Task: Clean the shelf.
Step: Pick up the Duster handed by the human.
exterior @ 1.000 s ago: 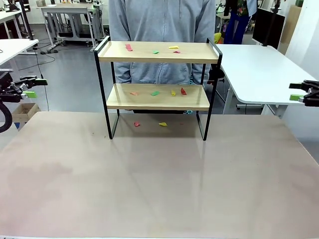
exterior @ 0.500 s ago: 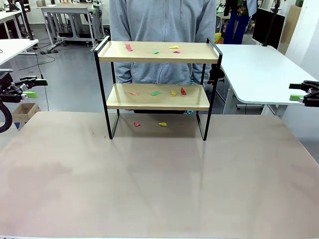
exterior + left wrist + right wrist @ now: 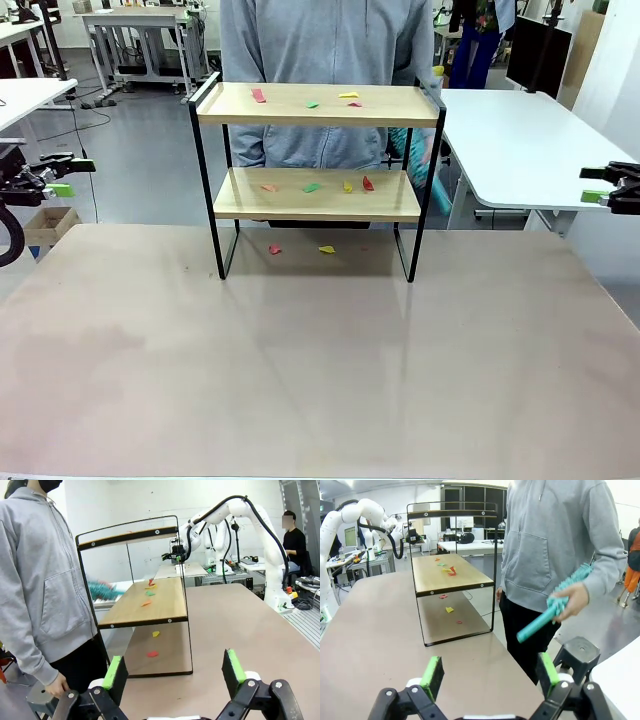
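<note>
A teal bristle brush (image 3: 536, 624) has appeared beside the black-framed two-board wooden shelf (image 3: 318, 118); left claw (image 3: 175, 669) and right claw (image 3: 489, 672) stay spread, empty.

Shelf (image 3: 318, 112) on table (image 3: 320, 380), far side — person (image 3: 325, 40) behind

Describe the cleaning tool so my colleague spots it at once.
Find the two-tier shelf on the table's far side; a person in a grey hoodie stands behind it. In the person's hand is a long, bristly teal brush, unlike the small red, green and yellow scraps lying on the shelf.
</note>
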Motion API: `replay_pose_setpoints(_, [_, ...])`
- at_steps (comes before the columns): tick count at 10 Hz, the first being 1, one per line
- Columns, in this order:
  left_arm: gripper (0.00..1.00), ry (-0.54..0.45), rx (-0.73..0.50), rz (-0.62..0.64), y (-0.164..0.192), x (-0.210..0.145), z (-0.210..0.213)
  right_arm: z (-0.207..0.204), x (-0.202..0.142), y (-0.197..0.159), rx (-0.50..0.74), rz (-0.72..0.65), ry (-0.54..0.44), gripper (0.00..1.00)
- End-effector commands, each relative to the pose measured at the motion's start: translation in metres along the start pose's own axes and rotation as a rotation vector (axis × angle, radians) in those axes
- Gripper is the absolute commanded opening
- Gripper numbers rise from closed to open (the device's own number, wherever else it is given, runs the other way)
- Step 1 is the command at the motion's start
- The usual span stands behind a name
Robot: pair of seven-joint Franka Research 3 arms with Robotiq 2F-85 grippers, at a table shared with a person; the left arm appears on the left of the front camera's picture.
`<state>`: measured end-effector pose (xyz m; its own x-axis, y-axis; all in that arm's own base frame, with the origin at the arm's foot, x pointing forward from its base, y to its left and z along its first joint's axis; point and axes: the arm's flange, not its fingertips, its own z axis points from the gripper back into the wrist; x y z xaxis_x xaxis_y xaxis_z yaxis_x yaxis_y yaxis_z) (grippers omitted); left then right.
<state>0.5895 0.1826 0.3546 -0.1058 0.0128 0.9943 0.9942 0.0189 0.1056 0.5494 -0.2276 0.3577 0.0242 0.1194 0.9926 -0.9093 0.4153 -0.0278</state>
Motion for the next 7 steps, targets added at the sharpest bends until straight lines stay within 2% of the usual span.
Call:
replay_pose_setpoints(1, [1.00, 0.011, -0.003, -0.014, -0.0012, 0.0015, -0.0003, -0.0017, 0.0018, 0.0002, 0.002, 0.004, -0.001, 1.00])
replay_pose_setpoints(7, [1.00, 0.011, -0.003, -0.014, -0.0012, 0.0015, -0.0003, -0.0017, 0.0018, 0.0002, 0.002, 0.004, -0.001, 1.00])
